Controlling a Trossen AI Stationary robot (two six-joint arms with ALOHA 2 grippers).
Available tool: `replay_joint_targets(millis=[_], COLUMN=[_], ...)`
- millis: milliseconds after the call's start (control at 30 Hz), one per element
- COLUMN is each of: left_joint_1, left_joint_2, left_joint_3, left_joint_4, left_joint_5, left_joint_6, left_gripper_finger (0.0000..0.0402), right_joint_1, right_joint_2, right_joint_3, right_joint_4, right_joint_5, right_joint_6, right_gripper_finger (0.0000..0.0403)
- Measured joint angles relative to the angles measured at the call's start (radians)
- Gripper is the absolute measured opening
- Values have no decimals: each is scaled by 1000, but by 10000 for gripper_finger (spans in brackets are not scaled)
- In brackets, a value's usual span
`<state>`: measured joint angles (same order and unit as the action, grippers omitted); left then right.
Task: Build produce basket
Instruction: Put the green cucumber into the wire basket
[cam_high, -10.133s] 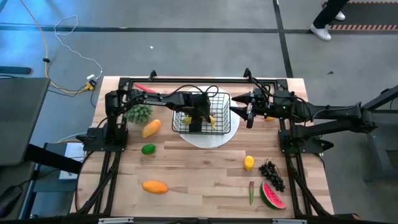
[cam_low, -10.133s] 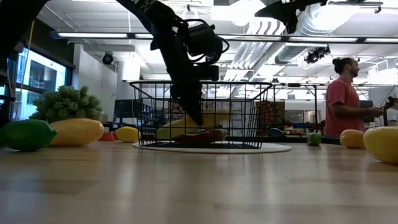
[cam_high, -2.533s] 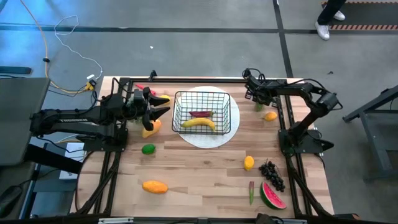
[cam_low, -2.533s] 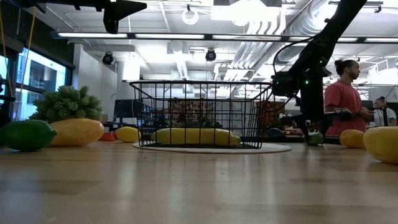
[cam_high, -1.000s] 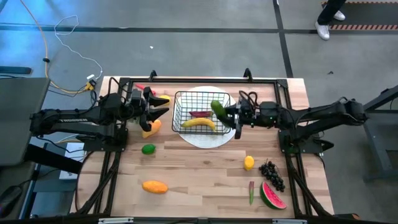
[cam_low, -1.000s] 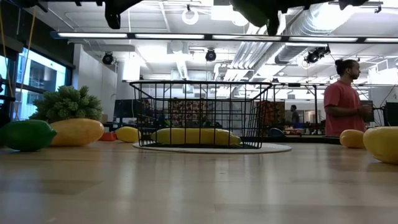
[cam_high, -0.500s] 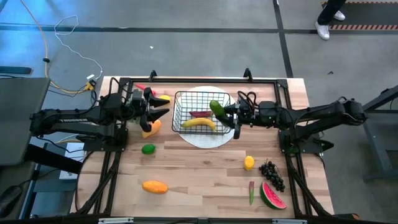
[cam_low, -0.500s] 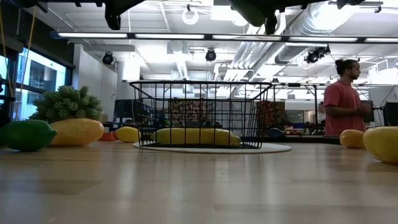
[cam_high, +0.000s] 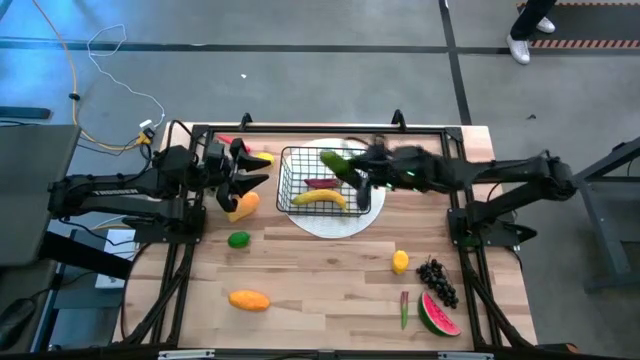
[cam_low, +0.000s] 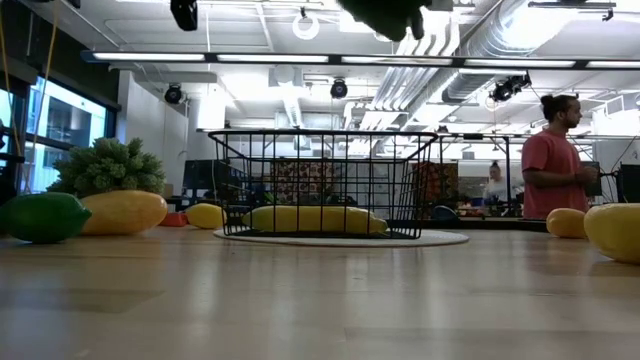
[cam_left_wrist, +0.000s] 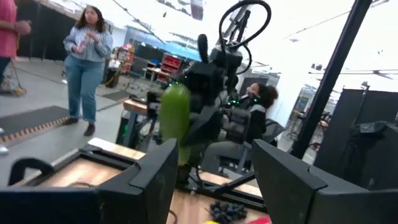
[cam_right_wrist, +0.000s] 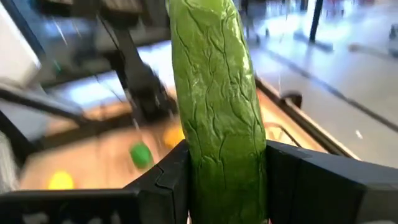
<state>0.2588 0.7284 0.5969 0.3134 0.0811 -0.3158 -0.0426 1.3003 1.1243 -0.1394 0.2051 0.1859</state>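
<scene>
The black wire basket (cam_high: 323, 180) stands on a round white plate (cam_high: 335, 226) at the table's far middle. Inside it lie a yellow banana (cam_high: 322, 199) and a red piece (cam_high: 322, 183). My right gripper (cam_high: 360, 174) reaches in from the table's right and is shut on a green cucumber (cam_high: 335, 165), which hangs over the basket; the right wrist view shows this cucumber (cam_right_wrist: 214, 93) filling the gap between the fingers. My left gripper (cam_high: 247, 172) hovers left of the basket, open and with nothing in it (cam_left_wrist: 214, 186). My right gripper pinches the cucumber's end nearest it (cam_right_wrist: 219, 171) between its two fingers (cam_right_wrist: 166, 177). The fingers come nearly level from the table's right. The rest of the cucumber sticks out past the fingertips toward the far left, lifted clear above the basket.
A yellow mango (cam_high: 243, 206) lies below my left gripper, a lime (cam_high: 238, 239) and an orange mango (cam_high: 249, 299) nearer. At the near right lie a lemon (cam_high: 400, 262), grapes (cam_high: 436, 280) and a watermelon slice (cam_high: 438, 315). A person (cam_low: 550, 160) stands beyond the table.
My right gripper has gone toward the table's left with the cucumber, from above the basket's right rim to above its middle. It has also tipped closer to level. The cucumber stays clear of the basket.
</scene>
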Motion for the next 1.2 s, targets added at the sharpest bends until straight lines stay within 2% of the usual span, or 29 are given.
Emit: replay_joint_targets(millis=[100, 233, 400, 733, 1200], left_joint_1=[0, 0, 0, 0, 0], left_joint_2=[0, 0, 0, 0, 0], left_joint_3=[7, 7, 7, 7, 7], left_joint_4=[0, -2, -2, -2, -2], left_joint_5=[-1, -3, -4, -10, -18], left_joint_6=[9, 5, 5, 4, 4], left_gripper_finger=[194, 193, 192, 191, 191], right_joint_1=[-37, -64, -91, -165, -209], right_joint_2=[125, 300, 485, 706, 737], right_joint_3=[154, 332, 455, 465, 465], right_joint_4=[-219, -460, -614, -629, -601], right_joint_5=[-51, -58, -60, -58, -75], right_joint_6=[-44, -111, -218, -217, -265], right_gripper_finger=[124, 124, 124, 124, 124])
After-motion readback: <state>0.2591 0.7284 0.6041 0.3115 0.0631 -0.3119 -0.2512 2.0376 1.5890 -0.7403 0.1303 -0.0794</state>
